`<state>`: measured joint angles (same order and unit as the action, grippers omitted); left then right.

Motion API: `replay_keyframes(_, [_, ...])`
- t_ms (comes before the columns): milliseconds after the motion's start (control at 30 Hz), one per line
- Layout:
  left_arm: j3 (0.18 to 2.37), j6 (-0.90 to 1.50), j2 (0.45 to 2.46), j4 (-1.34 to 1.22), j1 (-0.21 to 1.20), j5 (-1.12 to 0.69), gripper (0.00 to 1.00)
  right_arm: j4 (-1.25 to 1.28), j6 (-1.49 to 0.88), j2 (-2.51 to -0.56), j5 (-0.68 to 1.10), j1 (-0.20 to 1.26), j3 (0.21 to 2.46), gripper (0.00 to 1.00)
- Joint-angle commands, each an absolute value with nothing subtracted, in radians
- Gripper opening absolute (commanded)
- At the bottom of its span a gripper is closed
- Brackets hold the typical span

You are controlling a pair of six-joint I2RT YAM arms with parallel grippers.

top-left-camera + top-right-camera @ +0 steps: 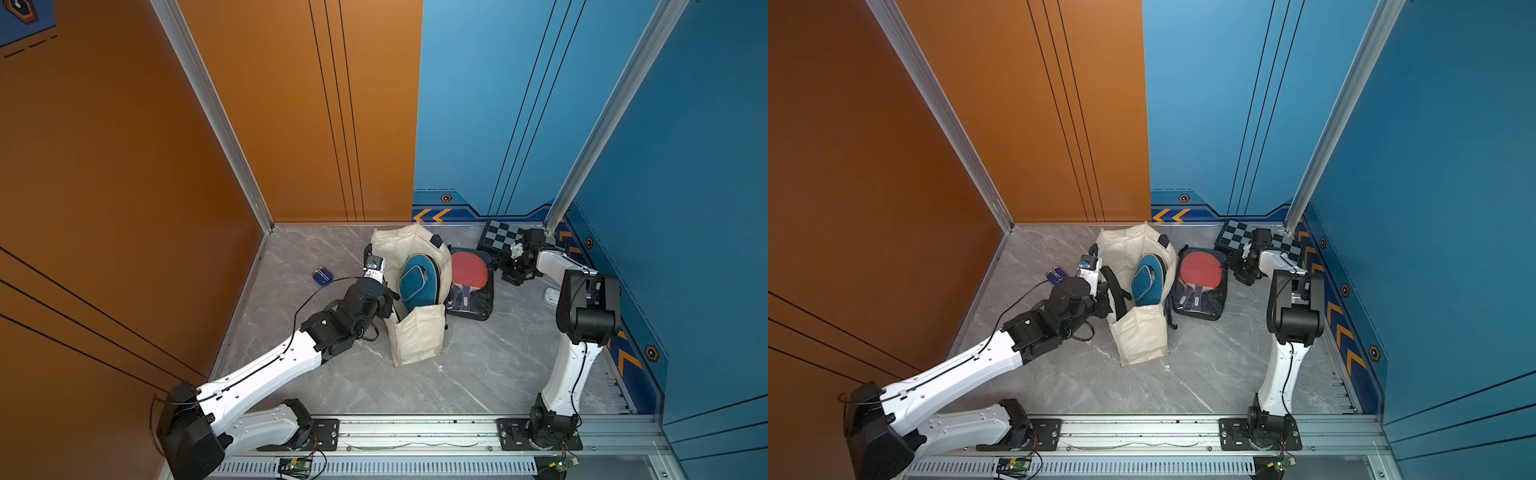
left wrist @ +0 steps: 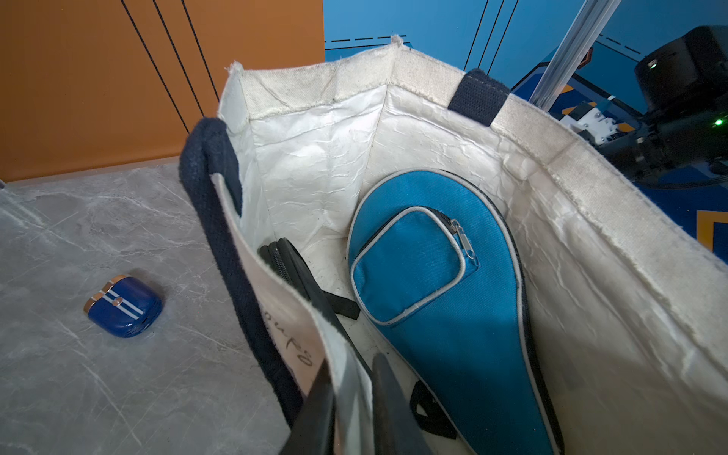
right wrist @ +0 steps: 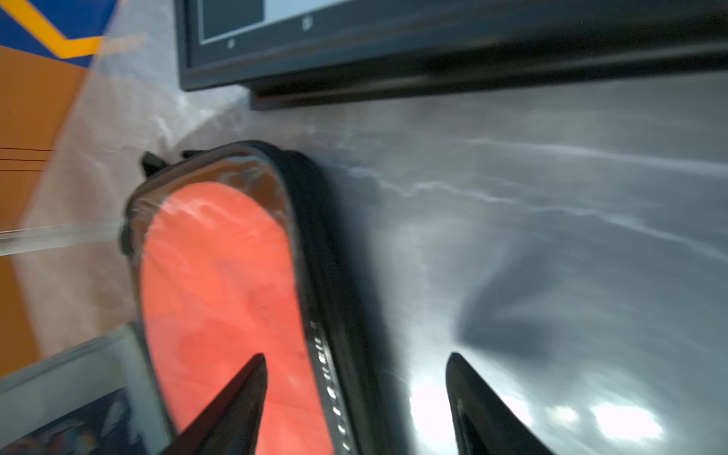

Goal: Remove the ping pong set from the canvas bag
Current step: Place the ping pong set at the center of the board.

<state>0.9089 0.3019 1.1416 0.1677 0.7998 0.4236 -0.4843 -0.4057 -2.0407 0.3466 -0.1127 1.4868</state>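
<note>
1. Cream canvas bag (image 1: 415,332) wall clamped in left gripper (image 2: 350,378); blue zipped case (image 2: 453,275) and dark pouch (image 2: 291,268) inside; risk of collapsed mouth through slipped cloth.
2. Right gripper (image 3: 354,366) spread beside clear-fronted paddle pouch (image 1: 469,286) on table (image 1: 478,365); snag risk.

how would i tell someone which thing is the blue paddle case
Find the cream canvas bag standing open in the middle. Inside it leans the blue paddle case. Unlike the clear pouch outside, it is paddle-shaped fabric with grey piping and a zipped pocket.
</note>
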Motion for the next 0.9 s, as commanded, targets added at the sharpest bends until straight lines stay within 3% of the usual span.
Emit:
replay_keyframes(0, [0.949,0.285,1.149,0.181,0.802,0.439,0.19,-0.675,-0.305,-1.931,0.044,-0.079,1.533,0.72])
replay_keyframes(333, [0.986,0.285,1.076,0.24,0.745,0.369,0.19,-0.718,-0.256,-1.672,-0.309,0.198,1.617,0.71])
replay_keyframes(600, [0.962,0.402,0.986,0.244,0.516,0.154,0.2,-0.709,-0.253,-1.58,-0.28,0.456,1.755,0.7])
replay_keyframes(867, [0.923,0.525,0.961,0.276,0.312,-0.056,0.2,-0.837,-0.251,-1.715,-0.238,0.685,1.97,0.69])
